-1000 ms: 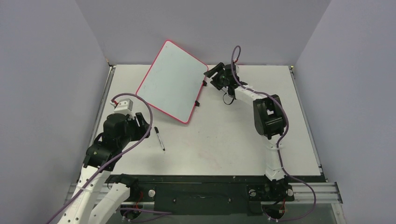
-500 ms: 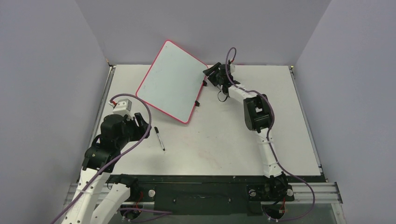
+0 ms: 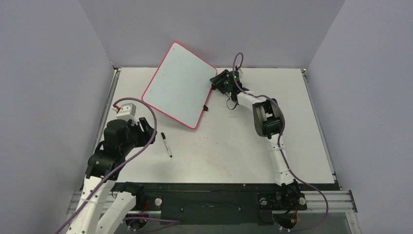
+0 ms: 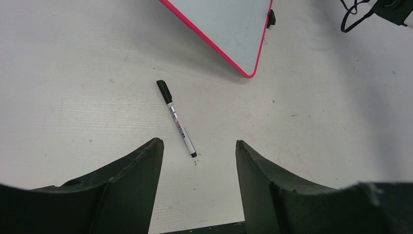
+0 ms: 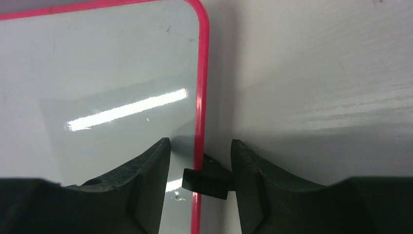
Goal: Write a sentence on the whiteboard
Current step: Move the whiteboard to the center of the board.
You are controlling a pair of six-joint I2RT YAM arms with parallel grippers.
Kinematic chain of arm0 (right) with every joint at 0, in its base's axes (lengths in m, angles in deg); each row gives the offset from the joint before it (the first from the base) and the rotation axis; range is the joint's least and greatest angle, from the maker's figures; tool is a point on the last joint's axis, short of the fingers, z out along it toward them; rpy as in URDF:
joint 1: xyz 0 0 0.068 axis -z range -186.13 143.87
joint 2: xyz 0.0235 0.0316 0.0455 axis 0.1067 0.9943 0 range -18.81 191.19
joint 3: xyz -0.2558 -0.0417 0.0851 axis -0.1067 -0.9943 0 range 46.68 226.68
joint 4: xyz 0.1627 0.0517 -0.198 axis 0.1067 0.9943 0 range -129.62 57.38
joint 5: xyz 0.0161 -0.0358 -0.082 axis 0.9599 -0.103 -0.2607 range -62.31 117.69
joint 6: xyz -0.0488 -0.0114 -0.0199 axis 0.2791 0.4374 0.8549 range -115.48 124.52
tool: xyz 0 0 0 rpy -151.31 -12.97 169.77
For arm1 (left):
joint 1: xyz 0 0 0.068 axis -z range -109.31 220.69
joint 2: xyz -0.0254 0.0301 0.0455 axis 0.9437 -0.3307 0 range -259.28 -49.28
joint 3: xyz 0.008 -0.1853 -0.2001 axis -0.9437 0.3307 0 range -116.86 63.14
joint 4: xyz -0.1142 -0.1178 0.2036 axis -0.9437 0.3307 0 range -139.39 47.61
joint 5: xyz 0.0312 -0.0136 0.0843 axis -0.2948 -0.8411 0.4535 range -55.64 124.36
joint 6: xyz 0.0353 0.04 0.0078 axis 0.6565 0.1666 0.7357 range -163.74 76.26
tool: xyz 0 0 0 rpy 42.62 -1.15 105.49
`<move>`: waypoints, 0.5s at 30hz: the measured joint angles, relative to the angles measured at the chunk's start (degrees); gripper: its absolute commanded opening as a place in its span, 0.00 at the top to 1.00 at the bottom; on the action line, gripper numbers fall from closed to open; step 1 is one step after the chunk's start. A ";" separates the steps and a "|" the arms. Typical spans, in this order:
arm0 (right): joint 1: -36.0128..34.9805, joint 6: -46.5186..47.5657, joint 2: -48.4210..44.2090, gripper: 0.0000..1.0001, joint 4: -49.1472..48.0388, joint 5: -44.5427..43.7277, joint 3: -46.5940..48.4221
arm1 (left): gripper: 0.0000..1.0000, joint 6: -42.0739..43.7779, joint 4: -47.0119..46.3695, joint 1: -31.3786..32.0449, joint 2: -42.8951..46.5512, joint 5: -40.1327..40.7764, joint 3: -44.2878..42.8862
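Whiteboard (image 3: 178,85) is found at the far left part of the table (image 3: 234,146), turned at a slant, and no lettering can be seen on its white face, so the sentence is judged not yet begun.

The right gripper (image 5: 200,146) is set at the board's right edge, with one finger over the white face and the other outside the red rim (image 5: 199,97). A black tab (image 5: 207,183) sits between them. The jaws are not yet pressing on the edge, as the wrist view shows both fingers still clear of the rim. The left gripper (image 4: 197,146) is spread wide and holds nothing. It hangs above a black-capped marker (image 4: 178,122) that lies on the table just near of the board's lower corner.

For the step to be done well, the rim should be pinched squarely beside the tab rather than on it, so that the board is kept from sliding under the pen. The marker should be taken at mid-barrel.

Counted: one whiteboard, one marker, two black tabs along the right edge, two grippers.
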 measured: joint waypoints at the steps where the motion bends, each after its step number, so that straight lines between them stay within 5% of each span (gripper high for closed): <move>1: -0.15 0.15 -0.48 0.59 -0.57 0.33 -0.87 | 0.47 0.00 0.00 0.00 0.09 -0.02 0.02; 15: -0.28 1.62 -8.13 0.85 -5.81 1.42 -15.15 | 0.47 0.00 -0.37 -0.04 1.33 0.00 0.04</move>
